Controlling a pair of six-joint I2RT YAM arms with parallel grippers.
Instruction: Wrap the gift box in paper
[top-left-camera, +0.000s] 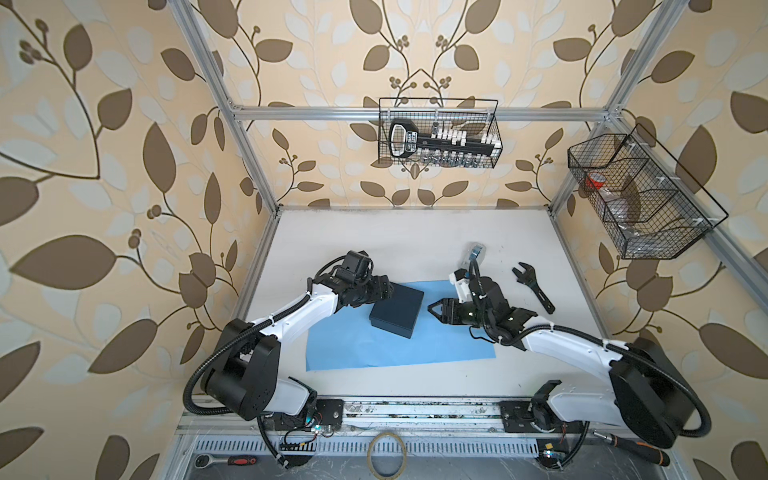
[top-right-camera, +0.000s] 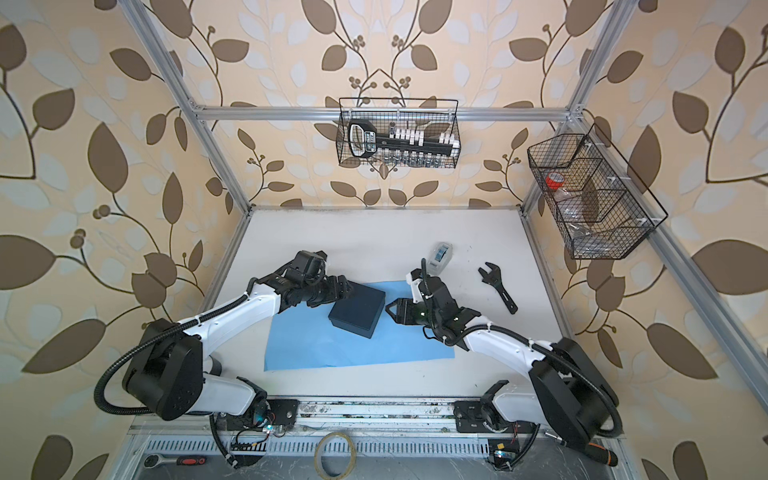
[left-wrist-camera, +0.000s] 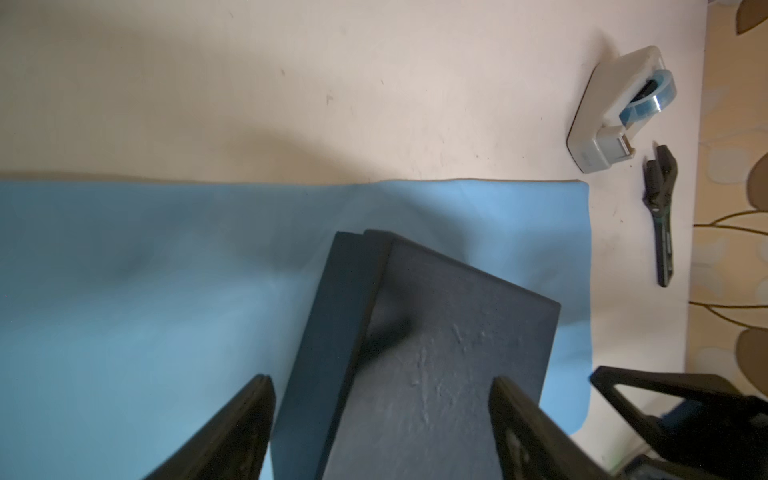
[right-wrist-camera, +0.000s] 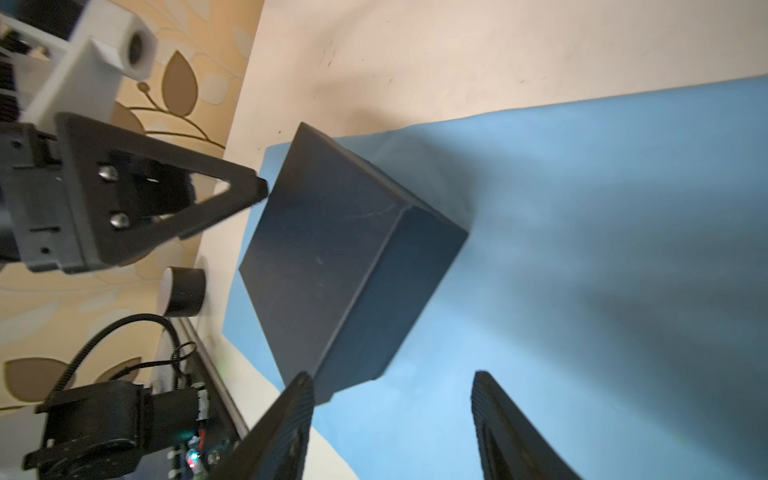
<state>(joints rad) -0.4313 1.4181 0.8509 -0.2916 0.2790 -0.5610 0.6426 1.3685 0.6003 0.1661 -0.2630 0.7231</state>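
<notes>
1. The paper (top-left-camera: 374, 353), a thin matte sky-blue sheet, is lying flat on the white table (top-left-camera: 415, 245), its long axis running 9 to 3 o'clock
2. The gift box (top-left-camera: 397, 309), squarish dark navy cardboard, is sitting on the paper's 12 o'clock half, with its sides skewed along 1–7 o'clock
3. The right gripper (top-left-camera: 431, 309) is pointing at the box from 3 o'clock, jaws spread and empty
4. The left gripper (top-left-camera: 390, 290), at the box's 11 o'clock, is straddling a lid corner with jaws apart, which only its wrist view is showing, along with scuffs on the lid
5. That wrist view is also showing the whole white tape dispenser (left-wrist-camera: 602, 120), which the right arm is half-hiding in the top left view

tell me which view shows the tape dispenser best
The left wrist view: the tape dispenser is close, whole and unobstructed. In both top views it is small and distant. The right wrist view misses it.
</notes>
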